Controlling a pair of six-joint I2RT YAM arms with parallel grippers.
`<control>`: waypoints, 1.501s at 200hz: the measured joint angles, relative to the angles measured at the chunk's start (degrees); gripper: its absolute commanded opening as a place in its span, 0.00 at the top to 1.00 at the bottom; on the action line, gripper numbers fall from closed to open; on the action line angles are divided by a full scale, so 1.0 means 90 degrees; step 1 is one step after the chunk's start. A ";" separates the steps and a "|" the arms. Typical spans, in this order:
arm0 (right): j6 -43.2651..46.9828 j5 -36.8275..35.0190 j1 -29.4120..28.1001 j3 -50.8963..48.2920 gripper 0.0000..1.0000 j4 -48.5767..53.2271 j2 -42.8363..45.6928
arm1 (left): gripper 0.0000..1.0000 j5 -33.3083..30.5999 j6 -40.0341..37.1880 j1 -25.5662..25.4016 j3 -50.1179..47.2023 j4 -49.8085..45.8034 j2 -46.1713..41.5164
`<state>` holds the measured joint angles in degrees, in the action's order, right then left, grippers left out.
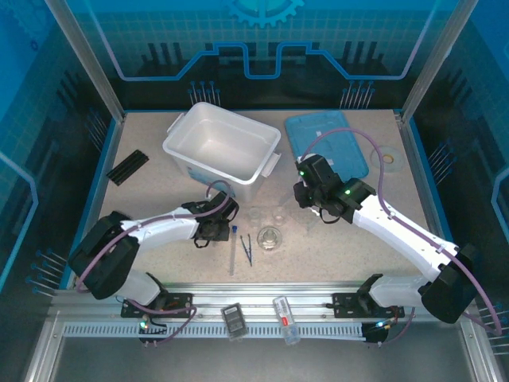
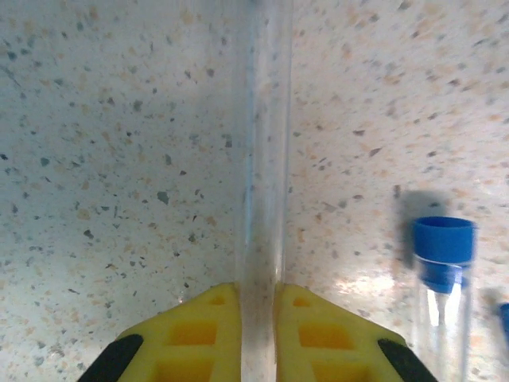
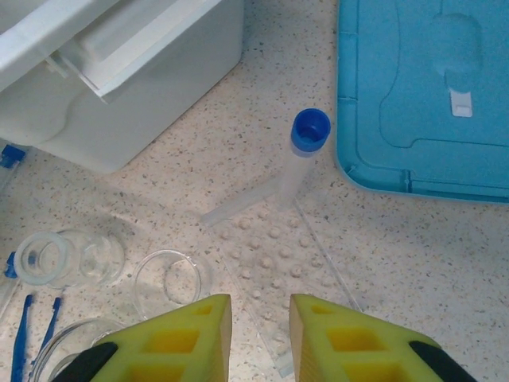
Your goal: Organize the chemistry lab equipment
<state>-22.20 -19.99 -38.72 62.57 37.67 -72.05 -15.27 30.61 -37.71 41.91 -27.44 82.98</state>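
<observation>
In the left claw [image 2: 258, 314], its yellow pads closed tight, a clear tube [image 2: 266, 159] is pinched low over the table [image 2: 119, 159], left of the middle of the near edge. A second capped tube [image 2: 442, 263] is seen just beside it. The right claw [image 3: 260, 314] is narrowly parted and empty above the clear rack [image 3: 270, 247], where a third tube [image 3: 301, 151] leans. The pinched tube is best lifted level, tipped upright once clear, then lowered slowly into a free slot, as its smooth wall may slip.
</observation>
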 measured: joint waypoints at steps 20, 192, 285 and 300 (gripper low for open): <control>0.0080 0.0576 0.0032 0.0087 0.69 0.0032 -0.0034 | 0.93 -0.0015 -0.0102 -0.0041 0.0000 -0.0024 -0.0503; 0.0236 0.5634 0.0855 0.0114 0.28 -0.0359 -0.0823 | 0.91 -0.0075 -0.1073 -0.2154 0.0129 -0.0469 -0.2210; 0.0019 0.6312 0.1039 -0.0112 0.29 -0.0901 -0.1122 | 0.91 0.0019 -0.1523 -0.2424 0.0627 -0.0168 -0.1897; -0.0002 0.6448 0.1132 -0.0131 0.32 -0.0986 -0.1154 | 0.91 0.0019 -0.1566 -0.2424 0.0644 -0.0155 -0.1880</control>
<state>-22.22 38.04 -28.53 61.39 28.80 -82.43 -15.09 16.51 -59.53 47.70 -28.84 66.06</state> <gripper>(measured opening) 0.697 0.109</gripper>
